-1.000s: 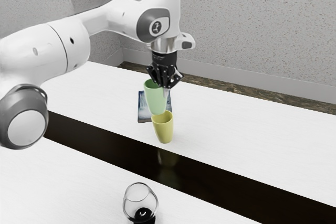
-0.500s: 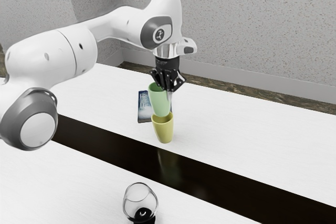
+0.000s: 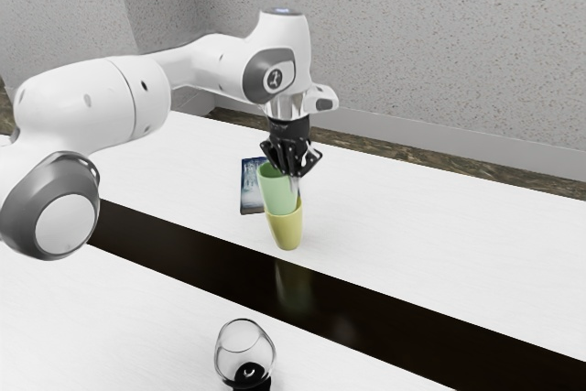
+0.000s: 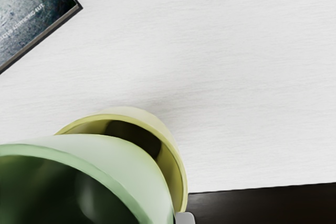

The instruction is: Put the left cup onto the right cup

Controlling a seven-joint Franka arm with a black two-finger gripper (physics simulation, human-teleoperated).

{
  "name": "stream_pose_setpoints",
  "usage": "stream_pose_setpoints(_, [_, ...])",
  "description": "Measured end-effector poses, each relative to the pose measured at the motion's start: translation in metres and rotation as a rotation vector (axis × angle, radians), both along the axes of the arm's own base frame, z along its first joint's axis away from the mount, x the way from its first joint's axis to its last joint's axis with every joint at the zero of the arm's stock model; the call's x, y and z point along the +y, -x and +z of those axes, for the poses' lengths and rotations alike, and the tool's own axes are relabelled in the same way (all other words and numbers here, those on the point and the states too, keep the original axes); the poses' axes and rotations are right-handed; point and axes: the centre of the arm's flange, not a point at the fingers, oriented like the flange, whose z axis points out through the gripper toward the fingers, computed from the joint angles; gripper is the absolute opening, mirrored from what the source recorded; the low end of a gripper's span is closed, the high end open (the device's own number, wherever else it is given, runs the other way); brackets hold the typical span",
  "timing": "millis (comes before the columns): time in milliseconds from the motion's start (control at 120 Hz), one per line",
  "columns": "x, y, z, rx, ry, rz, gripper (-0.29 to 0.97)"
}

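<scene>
Green, the paler cup (image 3: 276, 190) is sitting slightly tilted with its base inside the yellow-green cup (image 3: 286, 226) on the white table (image 3: 439, 226) — the black gripper (image 3: 291, 165) is clamping its rim from above. A dark book (image 3: 247, 186) is lying flat just beside the cups, toward the exterior view's left; a clear glass (image 3: 244, 350) is resting well apart.

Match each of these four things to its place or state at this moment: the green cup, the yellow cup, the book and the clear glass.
Things:
1. green cup
2. yellow cup
3. book
4. clear glass

Places and states:
A. lies flat on the table beside the cups
B. held in the gripper
C. across the dark strip from the cups
D. stands on the table under the other cup

Pairs: 1-B, 2-D, 3-A, 4-C
</scene>
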Motion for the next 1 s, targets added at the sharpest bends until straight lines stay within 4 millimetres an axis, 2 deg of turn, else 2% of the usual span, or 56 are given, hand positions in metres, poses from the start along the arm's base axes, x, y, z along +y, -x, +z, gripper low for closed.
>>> stream_pose_setpoints(183, [-0.003, 0.000, 0.006, -0.023, 0.009, -0.002, 0.32])
stream_pose_setpoints(358, [-0.004, 0.008, 0.019, -0.034, 0.013, -0.005, 0.52])
stream_pose_setpoints(500, [-0.008, 0.023, 0.038, -0.042, 0.016, -0.016, 0.60])
stream_pose_setpoints(642, [-0.013, 0.058, 0.082, -0.078, 0.019, -0.039, 0.64])
stream_pose_setpoints(767, [-0.002, 0.083, 0.116, -0.115, -0.008, -0.078, 0.66])
stream_pose_setpoints(1000, [0.025, 0.130, 0.150, -0.136, -0.023, -0.143, 0.67])
